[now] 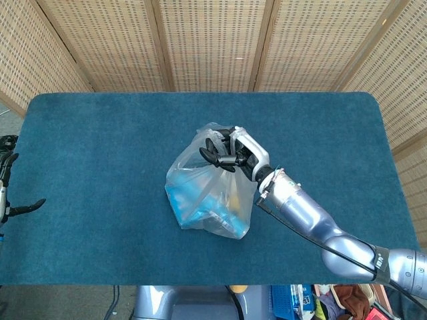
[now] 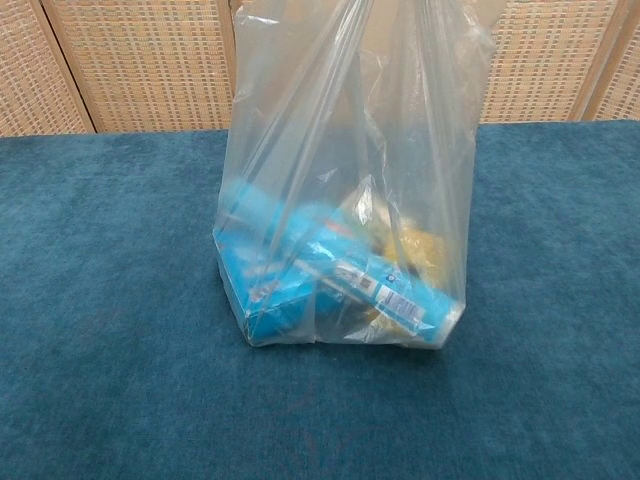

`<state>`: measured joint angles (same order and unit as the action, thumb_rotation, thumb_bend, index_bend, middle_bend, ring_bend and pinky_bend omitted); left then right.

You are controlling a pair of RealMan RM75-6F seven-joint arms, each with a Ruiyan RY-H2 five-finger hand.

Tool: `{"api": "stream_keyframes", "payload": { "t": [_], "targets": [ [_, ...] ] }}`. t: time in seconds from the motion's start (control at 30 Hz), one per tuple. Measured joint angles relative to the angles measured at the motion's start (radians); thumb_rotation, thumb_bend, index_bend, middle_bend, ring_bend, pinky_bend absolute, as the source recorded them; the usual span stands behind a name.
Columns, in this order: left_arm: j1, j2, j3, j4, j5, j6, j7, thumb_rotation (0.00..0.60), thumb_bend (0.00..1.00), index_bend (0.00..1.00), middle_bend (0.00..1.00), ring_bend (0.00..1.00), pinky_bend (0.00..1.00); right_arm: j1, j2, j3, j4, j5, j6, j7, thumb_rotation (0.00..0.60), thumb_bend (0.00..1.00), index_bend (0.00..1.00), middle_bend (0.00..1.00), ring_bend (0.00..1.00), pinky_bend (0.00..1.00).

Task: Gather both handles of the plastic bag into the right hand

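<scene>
A clear plastic bag (image 1: 207, 193) stands in the middle of the blue table, with a blue box (image 2: 290, 290) and a yellow item (image 2: 420, 250) inside. My right hand (image 1: 233, 152) grips the bunched handles at the bag's top and holds them up, so the bag walls (image 2: 340, 150) are drawn taut. The chest view cuts off the handles and the right hand above its top edge. Only slivers of my left hand (image 1: 17, 200) show at the far left edge of the head view, reaching over the table's edge, fingers apart and holding nothing.
The blue carpeted table (image 1: 100, 133) surrounds the bag on all sides. Wicker screens (image 1: 213, 40) stand behind the far edge. Clutter (image 1: 293, 303) lies on the floor below the near edge.
</scene>
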<state>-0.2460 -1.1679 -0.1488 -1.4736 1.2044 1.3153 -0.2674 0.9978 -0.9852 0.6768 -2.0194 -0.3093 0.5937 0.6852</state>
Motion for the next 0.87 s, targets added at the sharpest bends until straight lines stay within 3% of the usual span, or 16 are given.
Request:
{"api": "stream_keyframes", "payload": {
  "t": [0.43,0.87],
  "targets": [
    [0.011,0.027,0.0,-0.018,-0.015,-0.026,0.063,0.6,0.11,0.0,0.0,0.0,0.0,0.083,0.122,0.059,-0.052,0.146,0.062,-0.039,0.6,1.0,0.8,0.88,0.75,0.94],
    [0.03,0.04,-0.021,-0.064,-0.03,0.019,0.141,0.6,0.12,0.0,0.0,0.0,0.0,0.134,0.25,0.133,-0.082,0.258,0.094,-0.065,0.6,1.0,0.8,0.88,0.75,0.94]
  ]
}}
